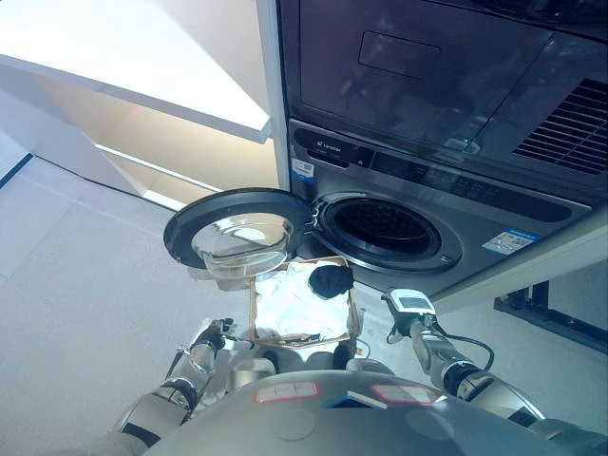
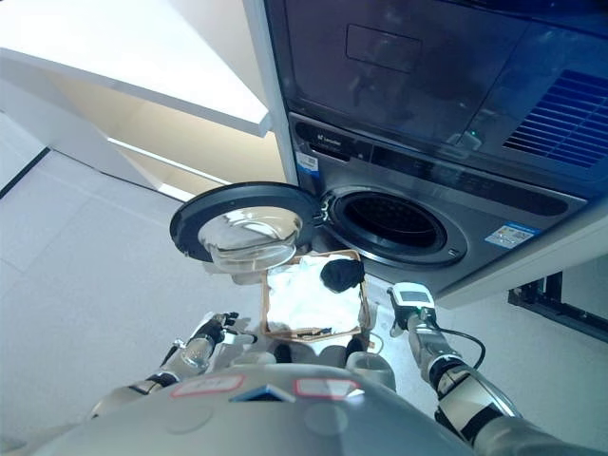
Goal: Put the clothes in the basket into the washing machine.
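Note:
A copper-rimmed basket (image 1: 253, 306) sits on the floor just below the open washing machine drum (image 1: 385, 226). It holds white clothes (image 1: 294, 302) with a dark bundle (image 1: 331, 281) at the far right corner. The round door (image 1: 237, 233) hangs open to the left, above the basket's far edge. My left hand (image 1: 211, 337) is at the basket's near left corner. My right hand (image 1: 397, 328) is just off the basket's right side. Whether either hand grips the rim is not visible.
A second dark appliance (image 1: 427, 66) is stacked above the washer. A white shelf unit (image 1: 142, 66) stands to the left. A black frame (image 1: 551, 313) stands on the floor at the right. Grey floor (image 1: 85, 275) spreads to the left.

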Tool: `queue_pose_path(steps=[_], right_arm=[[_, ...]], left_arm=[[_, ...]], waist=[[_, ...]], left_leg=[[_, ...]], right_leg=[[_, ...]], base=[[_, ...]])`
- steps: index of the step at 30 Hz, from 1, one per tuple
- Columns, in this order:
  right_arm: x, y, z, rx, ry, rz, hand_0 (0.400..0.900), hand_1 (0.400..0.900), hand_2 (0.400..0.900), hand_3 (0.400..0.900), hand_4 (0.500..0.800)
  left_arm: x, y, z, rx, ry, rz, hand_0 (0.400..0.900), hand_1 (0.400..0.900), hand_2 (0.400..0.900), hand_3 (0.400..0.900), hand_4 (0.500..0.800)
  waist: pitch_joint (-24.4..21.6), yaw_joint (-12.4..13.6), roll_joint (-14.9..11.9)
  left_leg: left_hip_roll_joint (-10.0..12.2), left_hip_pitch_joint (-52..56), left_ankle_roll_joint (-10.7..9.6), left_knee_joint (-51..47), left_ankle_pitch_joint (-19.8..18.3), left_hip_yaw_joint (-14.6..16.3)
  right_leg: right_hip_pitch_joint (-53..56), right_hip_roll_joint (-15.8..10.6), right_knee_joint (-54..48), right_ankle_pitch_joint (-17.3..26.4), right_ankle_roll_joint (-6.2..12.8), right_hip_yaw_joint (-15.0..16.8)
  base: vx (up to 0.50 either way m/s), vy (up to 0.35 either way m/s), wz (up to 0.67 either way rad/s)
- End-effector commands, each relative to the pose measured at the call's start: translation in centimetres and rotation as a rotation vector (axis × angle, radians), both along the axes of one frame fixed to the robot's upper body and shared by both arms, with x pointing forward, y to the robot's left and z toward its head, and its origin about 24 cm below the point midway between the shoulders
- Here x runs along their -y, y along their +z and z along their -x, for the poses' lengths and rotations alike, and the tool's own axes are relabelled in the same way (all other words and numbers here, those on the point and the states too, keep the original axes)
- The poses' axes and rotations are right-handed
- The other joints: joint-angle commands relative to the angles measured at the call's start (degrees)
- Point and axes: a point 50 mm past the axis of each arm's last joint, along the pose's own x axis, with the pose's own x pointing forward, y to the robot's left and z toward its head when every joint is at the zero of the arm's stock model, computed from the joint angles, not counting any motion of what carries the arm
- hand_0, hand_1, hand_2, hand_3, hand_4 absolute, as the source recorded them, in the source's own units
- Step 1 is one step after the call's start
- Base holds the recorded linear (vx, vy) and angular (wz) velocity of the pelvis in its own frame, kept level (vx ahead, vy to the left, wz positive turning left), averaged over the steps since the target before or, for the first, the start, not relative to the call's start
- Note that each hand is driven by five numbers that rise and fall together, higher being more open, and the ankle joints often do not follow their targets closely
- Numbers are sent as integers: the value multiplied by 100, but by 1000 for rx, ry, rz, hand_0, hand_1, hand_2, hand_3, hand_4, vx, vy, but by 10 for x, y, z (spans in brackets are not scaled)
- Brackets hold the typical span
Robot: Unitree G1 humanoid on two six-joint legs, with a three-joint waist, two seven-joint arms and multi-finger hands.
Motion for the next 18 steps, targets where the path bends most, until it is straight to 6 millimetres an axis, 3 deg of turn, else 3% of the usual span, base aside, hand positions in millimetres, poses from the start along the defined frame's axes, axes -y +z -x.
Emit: queue_pose_path(steps=[1,11,18], right_arm=[[7,11,-24,112,-6,38,900,900,900,900,800],[8,13,-28,132,-5,41,900,900,900,900,800],[14,30,-58,229,32,67,900,900,900,900,800]], left_arm=[[-2,3,-14,37,32,-21,900,900,900,900,800],[-6,4,-16,44,32,-50,900,900,900,900,800],[-7,8,-29,82,41,-64,900,900,900,900,800]], waist=[[-53,-25,-97],[7,-25,-113],[294,-72,-109]], left_leg=[[-229,-183,47,-3,-352,-536],[-216,-245,40,-3,-327,-550],[-229,-703,61,-3,-165,-533]], right_leg=[[-79,-81,76,23,196,-425],[-125,-76,72,27,192,-444],[-627,-78,174,111,190,-432]], base=[[0,0,0],[-1,-2,2],[-62,-3,5]])
